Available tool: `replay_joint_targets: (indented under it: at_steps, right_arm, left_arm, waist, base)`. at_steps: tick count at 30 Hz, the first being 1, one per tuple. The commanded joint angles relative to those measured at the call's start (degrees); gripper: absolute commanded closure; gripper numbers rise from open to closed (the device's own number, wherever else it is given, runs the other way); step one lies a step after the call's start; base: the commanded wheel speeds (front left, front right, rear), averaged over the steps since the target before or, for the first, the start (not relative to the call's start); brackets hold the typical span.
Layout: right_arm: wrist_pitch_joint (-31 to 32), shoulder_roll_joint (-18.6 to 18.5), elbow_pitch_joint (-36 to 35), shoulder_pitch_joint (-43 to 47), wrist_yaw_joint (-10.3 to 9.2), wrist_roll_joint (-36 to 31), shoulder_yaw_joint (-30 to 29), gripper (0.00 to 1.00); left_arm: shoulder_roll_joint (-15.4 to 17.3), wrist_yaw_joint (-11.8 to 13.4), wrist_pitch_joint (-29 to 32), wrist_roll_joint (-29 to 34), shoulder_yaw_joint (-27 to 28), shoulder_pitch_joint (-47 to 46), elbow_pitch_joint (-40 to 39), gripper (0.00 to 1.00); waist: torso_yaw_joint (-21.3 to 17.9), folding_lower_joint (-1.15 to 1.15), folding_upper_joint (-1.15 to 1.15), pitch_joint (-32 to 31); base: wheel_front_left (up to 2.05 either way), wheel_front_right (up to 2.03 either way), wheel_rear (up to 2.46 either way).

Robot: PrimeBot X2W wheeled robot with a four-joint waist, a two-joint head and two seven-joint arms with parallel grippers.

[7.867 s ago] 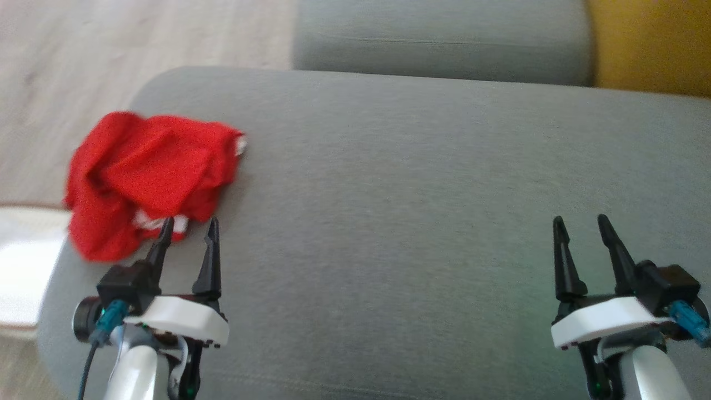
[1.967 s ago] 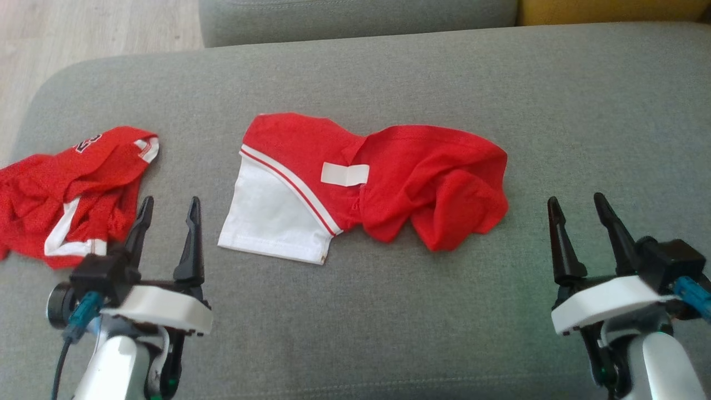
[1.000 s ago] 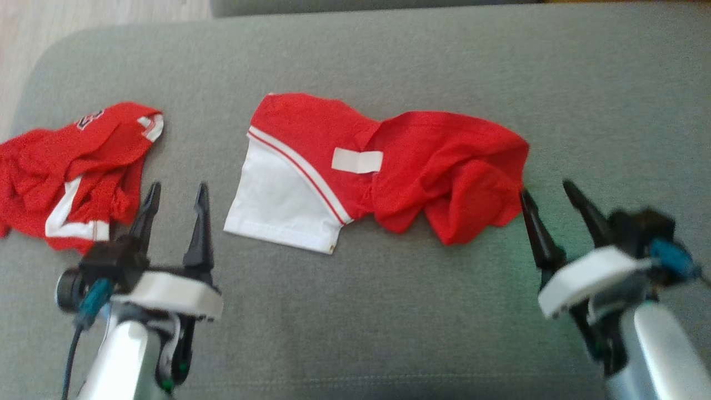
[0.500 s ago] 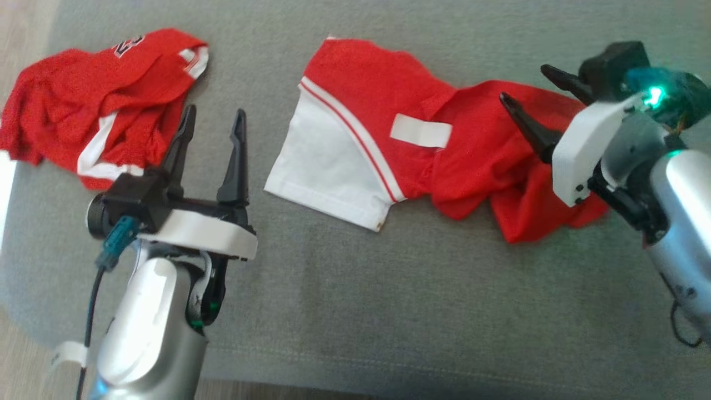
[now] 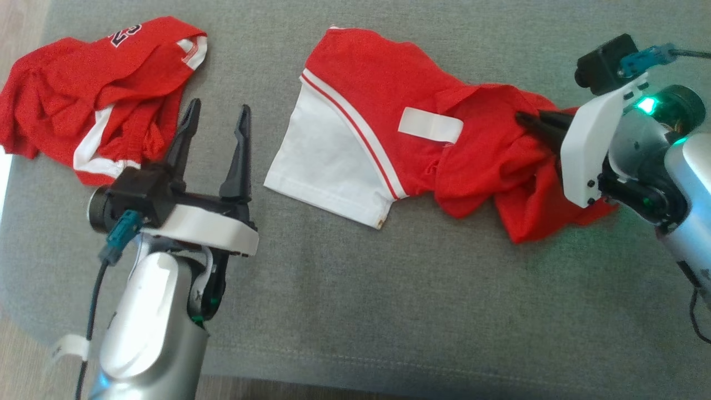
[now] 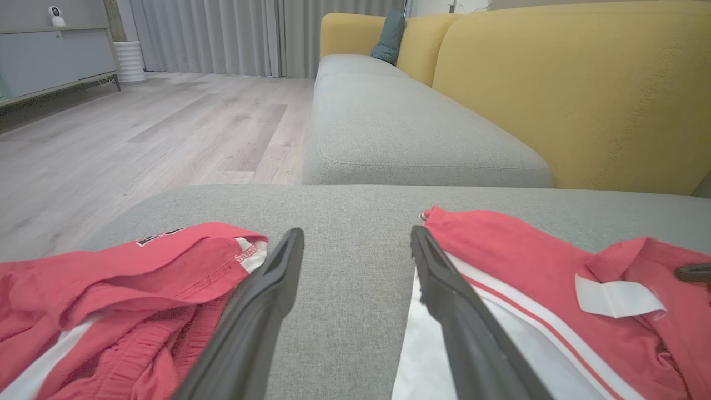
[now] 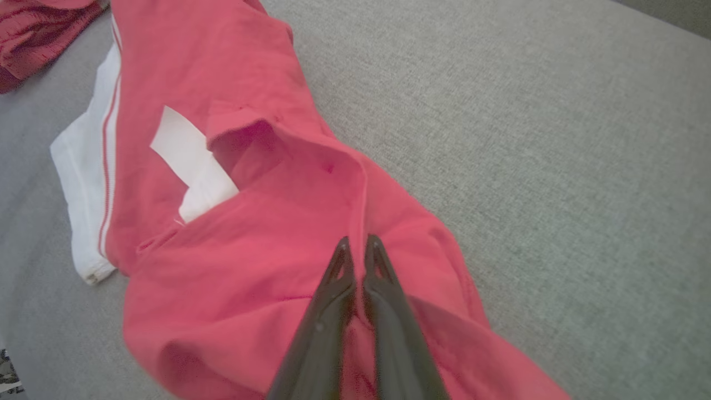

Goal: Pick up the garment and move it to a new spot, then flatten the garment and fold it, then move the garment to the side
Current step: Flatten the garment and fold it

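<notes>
The garment (image 5: 366,94), red with a white panel and a white label, lies crumpled across the grey sofa cushion (image 5: 389,289). My right gripper (image 5: 522,119) reaches in from the right onto its bunched red end. In the right wrist view the right gripper (image 7: 358,241) is shut, pinching a raised fold of the garment (image 7: 266,233). My left gripper (image 5: 218,111) stands open over bare cushion, left of the garment's white panel. In the left wrist view the left gripper (image 6: 355,233) holds nothing, with the garment (image 6: 500,250) to its right.
A second red garment (image 5: 83,72) with white trim lies crumpled at the cushion's left end, close to the left fingers; it also appears as the second red garment (image 6: 139,266). A yellow sofa back (image 6: 583,83) and wooden floor (image 6: 111,139) lie beyond.
The right gripper has swung in over the garment's right end and closed on a fold of red fabric. The head camera has shifted. The left gripper stays open.
</notes>
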Motion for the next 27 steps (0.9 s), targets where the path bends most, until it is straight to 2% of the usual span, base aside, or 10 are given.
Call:
replay_joint_targets:
  at_steps: [1,7,12,20,25,26,27]
  right_arm:
    - [-0.78,-1.06,-2.35,0.02,-0.04,0.91,-0.29,1.0]
    - [-6.14,-1.66,-5.08,3.07,-0.04,2.0,-3.6,1.0]
    - [-14.71,-0.84,-6.87,8.29,-0.04,-0.83,-11.26,1.0]
    - [-20.18,7.22,-3.55,23.17,-0.04,-6.72,-31.46,1.0]
    - [-20.19,14.48,-7.47,33.33,-0.04,-11.35,-38.41,1.0]
    - [-20.24,16.24,-8.42,34.98,-0.04,-12.01,-39.76,0.64]
    - [-20.44,17.73,-9.43,36.41,-0.04,-13.1,-40.93,0.0]
  left_arm:
    - [0.72,-0.33,-0.69,0.43,2.54,-1.87,-1.63,0.0]
    - [0.73,-0.37,-0.69,1.0,3.62,-1.17,-1.56,0.0]
    - [0.83,-0.16,-0.69,1.48,4.77,-0.18,-1.83,0.0]
    - [0.91,-0.06,-0.69,1.77,6.12,1.41,-2.56,0.0]
    - [1.17,0.29,-0.69,1.67,7.26,2.89,-3.13,0.0]
    - [1.19,0.39,-0.69,1.63,7.45,3.17,-3.2,0.0]
    - [1.24,0.49,-0.69,1.63,7.64,3.45,-3.28,0.0]
  waist:
    - [-0.29,0.0,0.0,-0.29]
    - [-1.36,0.0,0.0,-1.35]
    - [-2.77,0.0,0.0,-2.72]
    - [-4.5,0.0,0.0,-4.13]
    - [-5.93,0.0,0.0,-4.24]
    - [-6.2,0.0,0.0,-4.23]
    - [-6.49,0.0,0.0,-4.27]
  base:
    - [0.0,0.0,0.0]
    - [0.0,0.0,0.0]
    - [0.0,0.0,0.0]
    - [0.0,0.0,0.0]
    - [0.0,0.0,0.0]
    - [0.0,0.0,0.0]
    - [0.0,0.0,0.0]
